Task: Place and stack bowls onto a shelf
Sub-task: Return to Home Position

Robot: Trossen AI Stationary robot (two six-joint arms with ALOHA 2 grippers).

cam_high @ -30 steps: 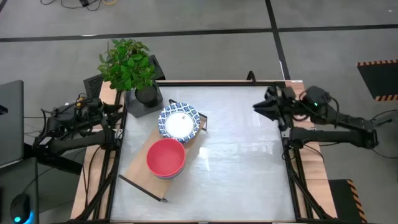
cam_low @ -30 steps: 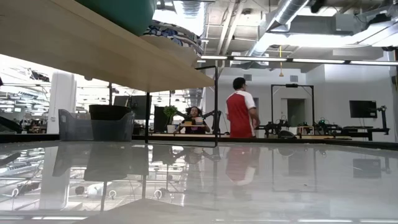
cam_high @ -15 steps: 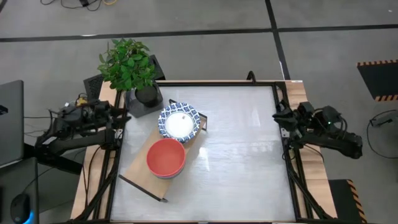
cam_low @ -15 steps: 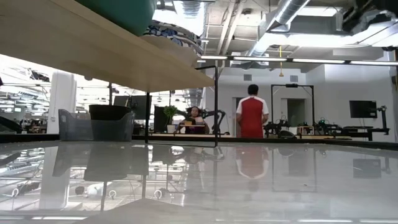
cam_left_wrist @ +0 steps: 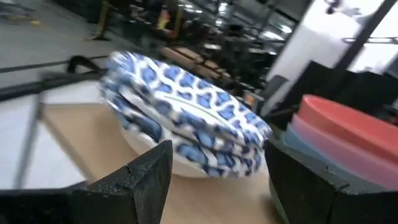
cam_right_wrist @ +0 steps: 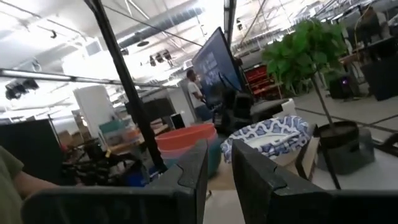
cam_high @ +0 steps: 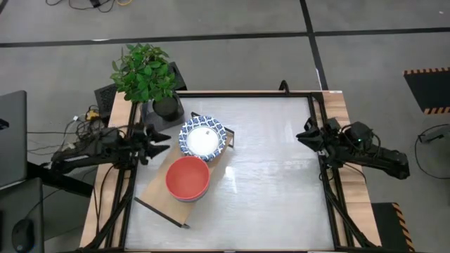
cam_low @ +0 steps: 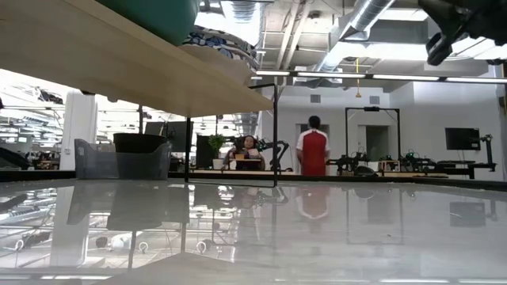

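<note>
The light-wood shelf (cam_high: 156, 188) lies slantwise on the table's left half. On its far end sits a stack of two blue-and-white bowls (cam_high: 202, 137) (cam_left_wrist: 186, 118). Nearer stands a stack topped by the red bowl (cam_high: 187, 177) (cam_left_wrist: 354, 118), with pink and blue below it. The low view shows the shelf board (cam_low: 103, 59) from beneath, with a green bowl (cam_low: 154, 11) on it. My left gripper (cam_high: 162, 136) (cam_left_wrist: 217, 154) is open, just left of the patterned stack, touching nothing. My right gripper (cam_high: 303, 133) (cam_right_wrist: 219, 155) is shut at the table's right edge.
A potted plant (cam_high: 149, 74) in a black pot (cam_high: 167, 107) stands at the table's far left corner, close behind the patterned bowls. The table's right half (cam_high: 271, 176) is bare. A laptop (cam_high: 10, 137) sits off the left side. A person in a red shirt (cam_low: 314, 149) stands far behind.
My left arm has reached from the table's left edge toward the right, bringing its gripper up beside the patterned bowls. My right arm has drawn back from over the table's far right part to the right edge. The person in the background has walked and turned.
</note>
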